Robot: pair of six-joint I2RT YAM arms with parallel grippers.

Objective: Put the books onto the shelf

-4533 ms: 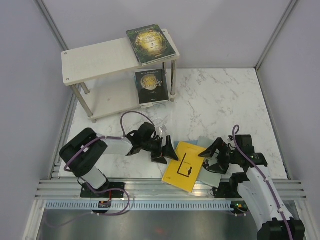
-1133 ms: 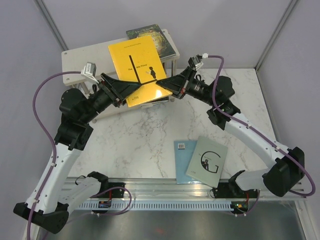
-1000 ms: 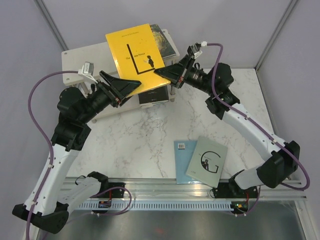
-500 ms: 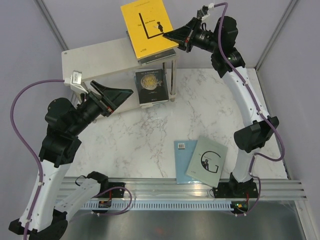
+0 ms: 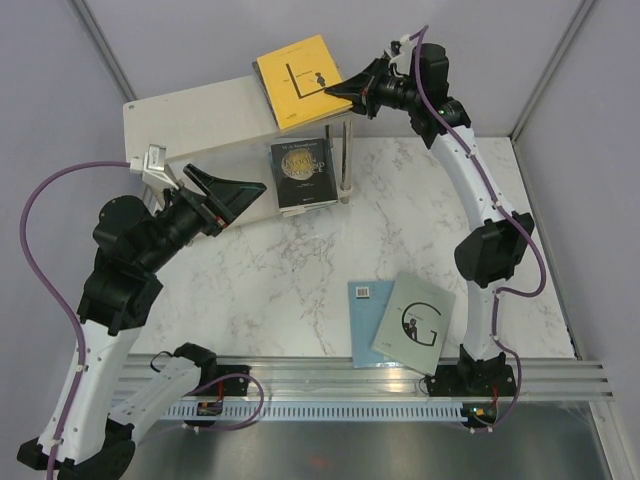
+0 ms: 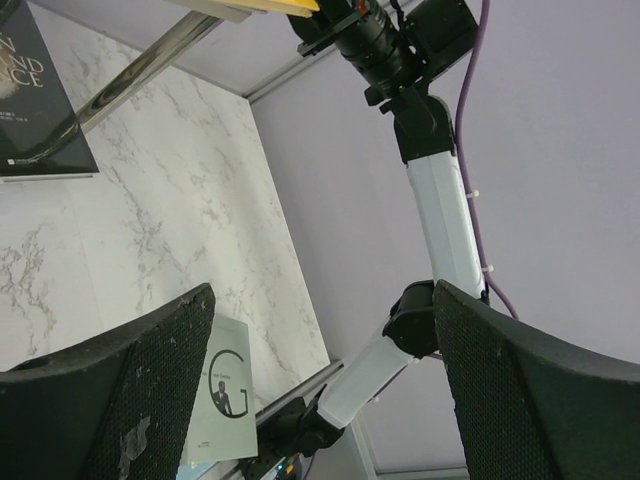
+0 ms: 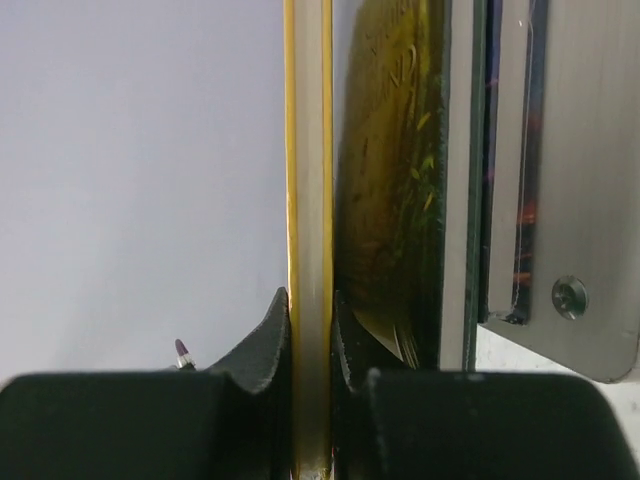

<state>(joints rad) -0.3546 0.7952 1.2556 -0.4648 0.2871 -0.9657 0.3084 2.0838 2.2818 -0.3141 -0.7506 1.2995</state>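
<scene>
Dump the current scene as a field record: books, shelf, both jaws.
shelf: two tiers, far left of the marble table
yellow book: over the top tier, pinched at its edge, lying above the green-gold book
dark book: flat on the lower tier
G book: on the table near the arms, overlapping the teal-blue book
right jaws: shut on the yellow book
left jaws: open, empty, in the air in front of the shelf
not yet shelved: G book, teal-blue book
</scene>
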